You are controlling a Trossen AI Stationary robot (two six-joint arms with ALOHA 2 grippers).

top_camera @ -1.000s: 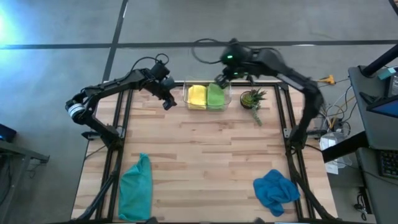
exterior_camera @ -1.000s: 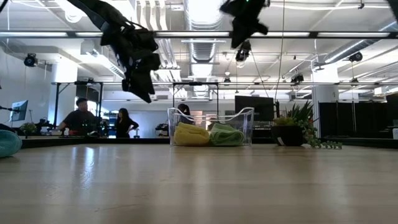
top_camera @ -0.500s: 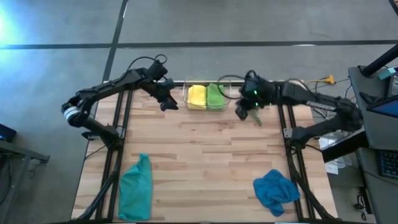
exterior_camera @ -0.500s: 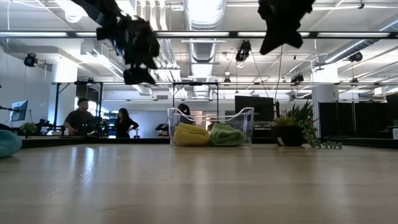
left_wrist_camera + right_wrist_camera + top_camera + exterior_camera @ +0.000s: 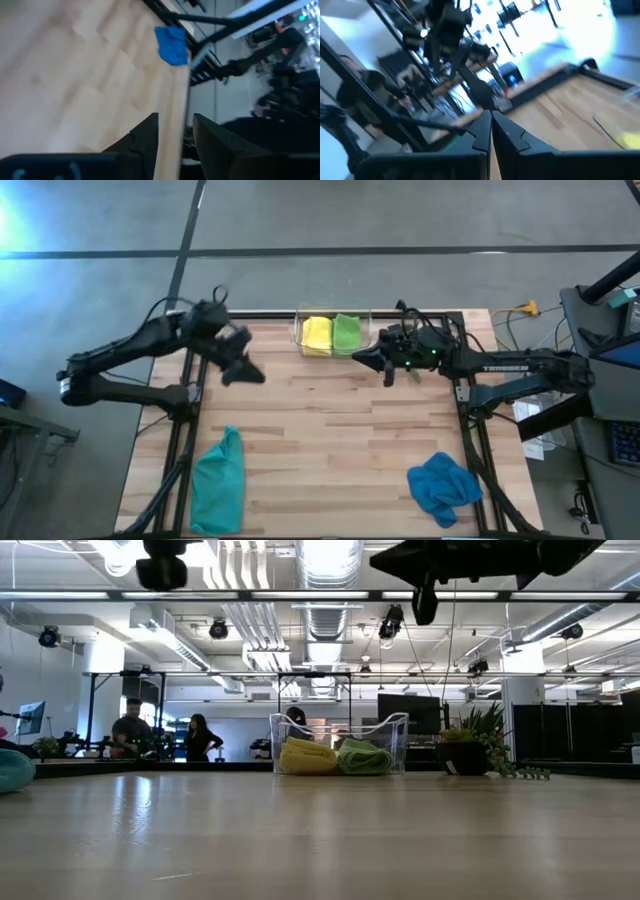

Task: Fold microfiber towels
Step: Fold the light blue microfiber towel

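A clear bin (image 5: 340, 745) on the table (image 5: 320, 840) holds yellow towel (image 5: 307, 757) beside green towel (image 5: 366, 758).

No text, label, brand, number or sign can be read in any of the views, except the brand name TROSSEN on the right arm.
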